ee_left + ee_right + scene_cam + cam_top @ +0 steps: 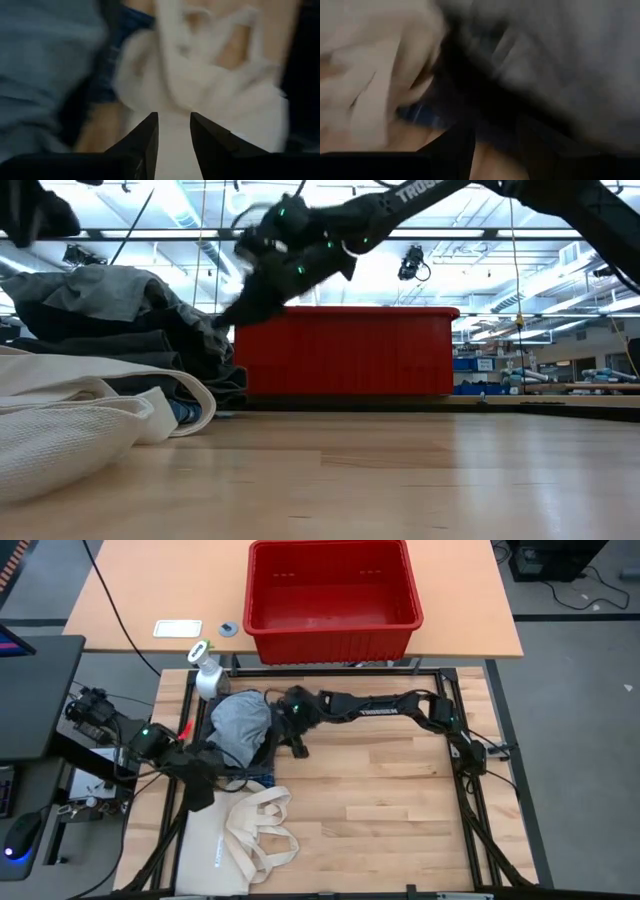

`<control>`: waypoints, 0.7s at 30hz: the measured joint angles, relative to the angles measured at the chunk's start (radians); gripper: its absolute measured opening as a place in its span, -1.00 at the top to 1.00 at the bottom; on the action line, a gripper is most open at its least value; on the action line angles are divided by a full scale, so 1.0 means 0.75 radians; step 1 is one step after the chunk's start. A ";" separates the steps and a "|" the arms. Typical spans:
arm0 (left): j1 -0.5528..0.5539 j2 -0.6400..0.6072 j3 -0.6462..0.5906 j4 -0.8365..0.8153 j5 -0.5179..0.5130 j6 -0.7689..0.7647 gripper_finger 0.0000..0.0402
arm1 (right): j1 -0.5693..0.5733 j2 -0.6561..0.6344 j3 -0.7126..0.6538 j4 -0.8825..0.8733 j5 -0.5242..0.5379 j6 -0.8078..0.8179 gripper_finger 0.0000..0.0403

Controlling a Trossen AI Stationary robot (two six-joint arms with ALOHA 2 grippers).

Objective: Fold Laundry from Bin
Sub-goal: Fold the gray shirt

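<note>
Left of centre in the high view, the laundry (pixel 242 726) sits heaped on my desk (pixel 380 810), a grey piece on top with black and blue plaid showing beneath. The bin (pixel 332 592) stands at the top of the frame on a separate surface, and I can see nothing in it. Below the heap, at lower left, lies the cream tote bag (pixel 250 835), its handles looped toward the clothes. A spray bottle (pixel 206 672) stands just above the heap.

My right pincer (pixel 297 745) reaches across from the right and sits at the heap's right edge. Its wrist view shows dark and grey cloth beside the cream tote and some bare wood, and I cannot tell whether its jaws are open or gripping anything. My left pincer (pixel 173 131) hangs at the heap's lower left over the tote bag; its jaws stand partly apart with only pale canvas beyond them, nothing between.

I judge the step to be picking one garment off the heap. To do it well I should pinch only the top grey layer near an edge, lift it clear of the pieces below, and keep my left pincer off the bag's handles.
</note>
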 joint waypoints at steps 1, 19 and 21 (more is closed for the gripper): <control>-0.012 0.003 0.000 -0.022 -0.064 -0.010 0.42 | 0.007 0.015 -0.002 -0.055 -0.014 -0.003 0.25; 0.182 0.245 -0.020 -0.380 -0.302 0.080 0.42 | 0.033 0.037 -0.249 0.134 -0.042 0.138 0.25; 0.197 0.273 0.045 -0.307 -0.264 0.170 0.42 | 0.035 0.032 -0.250 0.121 -0.045 0.135 0.25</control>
